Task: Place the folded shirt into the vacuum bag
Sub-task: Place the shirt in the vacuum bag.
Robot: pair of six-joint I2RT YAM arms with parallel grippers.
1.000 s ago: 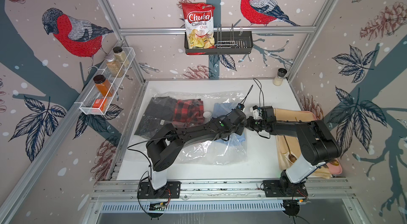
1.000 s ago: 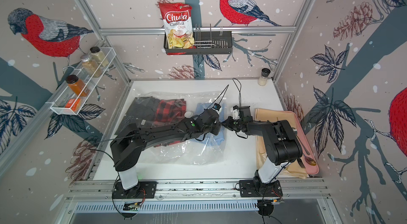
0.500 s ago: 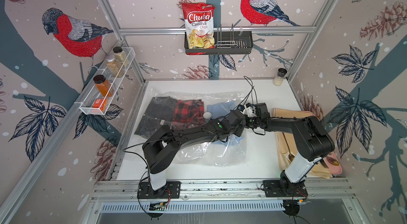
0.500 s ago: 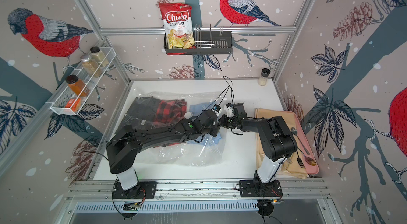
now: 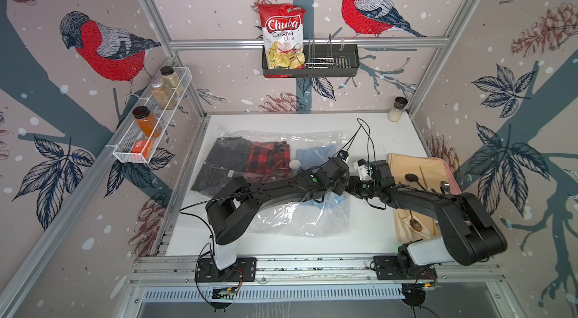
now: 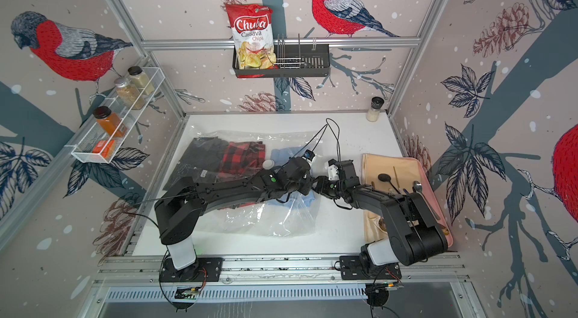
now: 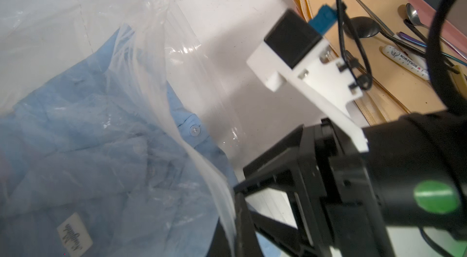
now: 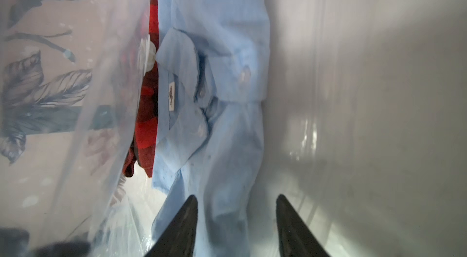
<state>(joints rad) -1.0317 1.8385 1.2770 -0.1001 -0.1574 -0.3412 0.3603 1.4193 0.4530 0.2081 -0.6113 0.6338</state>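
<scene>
The clear vacuum bag lies across the table, its white valve on top. Inside it lie a black shirt, a red plaid shirt and the light blue folded shirt, which is nearest the bag's mouth. My left gripper is shut on the upper plastic edge of the mouth and holds it raised. In the mouth, my right gripper stands open, its fingertips either side of the blue shirt's near end without pinching it. In both top views the two grippers meet at the mouth, their jaws hidden by the wrists.
A beige mat with spoons and chopsticks lies at the right, on a pink tray. A spice jar stands in the back right corner. A wire shelf of jars hangs on the left wall, and a black basket with a chips bag on the back wall.
My right gripper has opened and let go of the blue shirt after carrying it leftward into the bag's mouth. The left gripper stays shut on the bag's edge.
</scene>
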